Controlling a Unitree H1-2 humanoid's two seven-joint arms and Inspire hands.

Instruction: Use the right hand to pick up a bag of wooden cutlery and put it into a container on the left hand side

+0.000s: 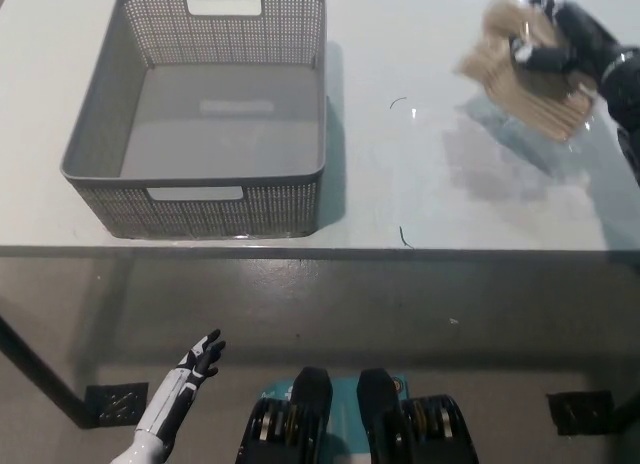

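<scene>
The black right arm (pixel 625 84) reaches in from the right edge toward the upper right of the view. The black right hand (pixel 556 44) has its fingers curled tight around a bag of wooden cutlery (pixel 520 74). The white left hand (pixel 196 361) rests low at the lower left, fingers spread, holding nothing.
</scene>
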